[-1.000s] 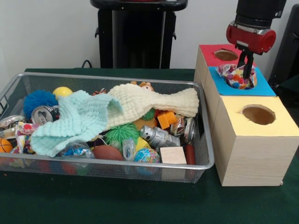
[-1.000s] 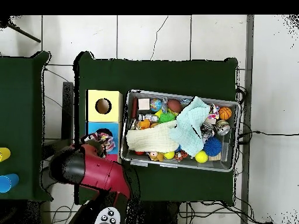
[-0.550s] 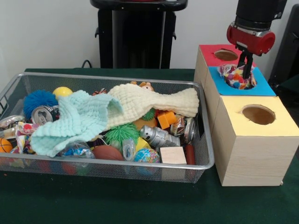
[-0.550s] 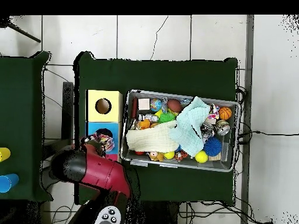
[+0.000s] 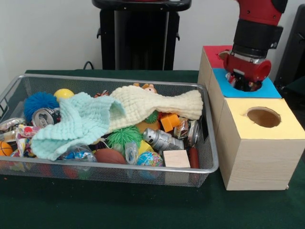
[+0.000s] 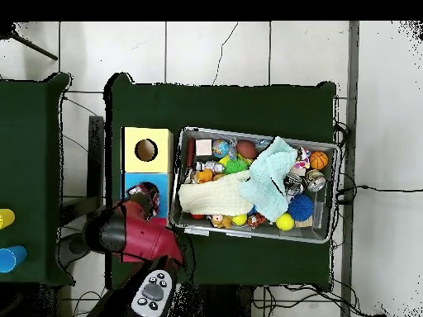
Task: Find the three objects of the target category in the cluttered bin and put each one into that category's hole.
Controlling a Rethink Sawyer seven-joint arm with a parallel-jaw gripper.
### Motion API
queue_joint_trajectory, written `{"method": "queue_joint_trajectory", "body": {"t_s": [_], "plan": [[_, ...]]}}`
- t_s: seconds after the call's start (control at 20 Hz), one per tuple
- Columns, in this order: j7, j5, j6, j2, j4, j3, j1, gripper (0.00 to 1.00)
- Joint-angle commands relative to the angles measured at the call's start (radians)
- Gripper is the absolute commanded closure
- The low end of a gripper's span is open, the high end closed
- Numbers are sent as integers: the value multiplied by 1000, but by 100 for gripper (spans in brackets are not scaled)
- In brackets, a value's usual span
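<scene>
Gripper [image 5: 246, 82] dropped lower into blue box's [image 5: 269, 88] hole, wrapper still partly in sight; finger state can't tell

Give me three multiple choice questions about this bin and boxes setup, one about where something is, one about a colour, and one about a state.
1. Where is the gripper?
A. Down at the hole of the blue-topped box
B. Over the middle of the wire bin
C. Above the yellow-topped box

2. What colour is the top of the box nearest the front-view camera?
A. Red
B. Yellow
C. Green

3. How does the cream knitted cloth lie?
A. Folded flat on the table
B. Hanging from the gripper
C. Draped over the objects in the bin

Answers:
1. A: the arm's end sits at the hole of the blue-topped box.
2. B: the yellow-topped box stands nearest.
3. C: the cream knitted cloth sprawls across toys inside the wire bin, beside a pale blue cloth.
</scene>
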State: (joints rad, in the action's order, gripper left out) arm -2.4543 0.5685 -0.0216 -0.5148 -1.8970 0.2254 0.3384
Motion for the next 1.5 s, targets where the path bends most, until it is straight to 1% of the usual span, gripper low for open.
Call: {"method": "queue_joint_trajectory", "body": {"t_s": [0.05,0.1,0.25,0.3,0.35,0.55,0.75,0.8,0.9,0.95,1.0,1.1,1.2,1.3,1.5], "plan": [[-181,-63,-130,142,-43,-168,-70,100],[-178,-78,-136,141,-50,-194,-94,100],[-167,-114,-147,137,-59,-227,-140,100],[-169,-107,-144,135,-61,-223,-134,100],[-171,-87,-130,128,-64,-203,-116,100],[-171,-22,-38,81,-79,-127,-47,100],[-149,0,15,81,-59,-74,-8,100],[-142,4,29,81,-55,-64,-2,0],[-132,-1,53,76,-51,-55,0,0],[-130,7,77,80,-42,-33,17,0],[-134,13,108,70,-41,-18,28,0],[-164,40,132,56,-47,8,54,0],[-162,44,198,51,-27,68,96,0],[-155,36,228,48,-13,89,109,0],[-168,23,282,30,-1,123,122,0]]}}
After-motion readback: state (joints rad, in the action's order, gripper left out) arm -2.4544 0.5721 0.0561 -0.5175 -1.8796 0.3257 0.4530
